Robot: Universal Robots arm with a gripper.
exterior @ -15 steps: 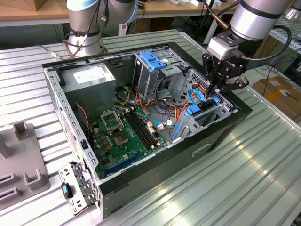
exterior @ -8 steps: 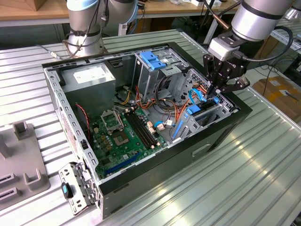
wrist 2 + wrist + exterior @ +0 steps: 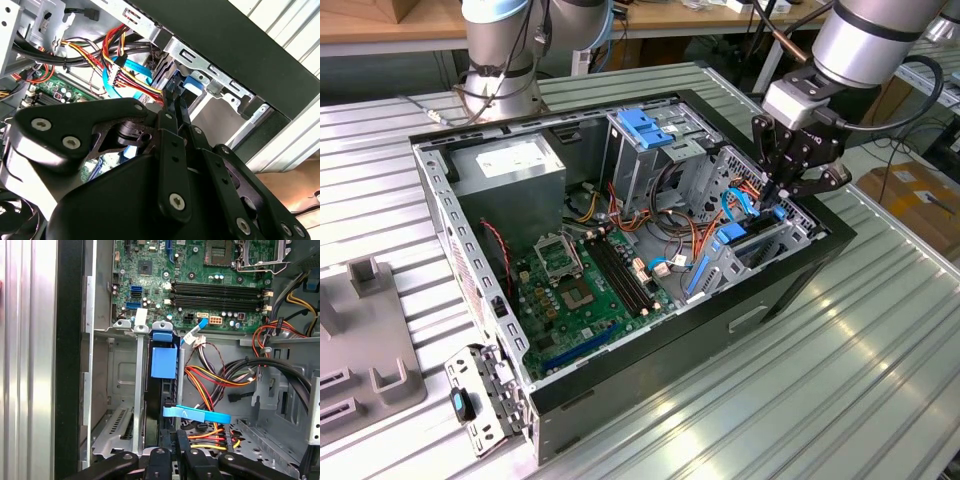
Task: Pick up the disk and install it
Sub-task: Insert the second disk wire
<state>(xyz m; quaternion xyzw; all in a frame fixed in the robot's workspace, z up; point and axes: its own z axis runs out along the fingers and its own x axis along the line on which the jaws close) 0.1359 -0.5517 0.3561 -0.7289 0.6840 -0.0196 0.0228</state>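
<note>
My gripper (image 3: 776, 192) reaches down into the drive bay (image 3: 792, 228) at the open computer case's end on the exterior view's right. Its fingers stand close together, shut, in both wrist views (image 3: 175, 100) (image 3: 176, 434). Just beyond the fingertips, the disk (image 3: 159, 402) appears as a dark slab standing on edge in a slot of the metal bay (image 3: 137, 390), its label hidden. A blue plastic tab (image 3: 164, 361) sits over its far end. Whether the fingertips touch the disk, I cannot tell.
The case holds a green motherboard (image 3: 585, 285), a grey power-supply box (image 3: 510, 165) and a tall cage with a blue handle (image 3: 645, 125). Red, yellow and black cables (image 3: 225, 375) and a blue flat cable (image 3: 197, 415) run beside the bay. A grey fixture (image 3: 360, 330) lies on the table.
</note>
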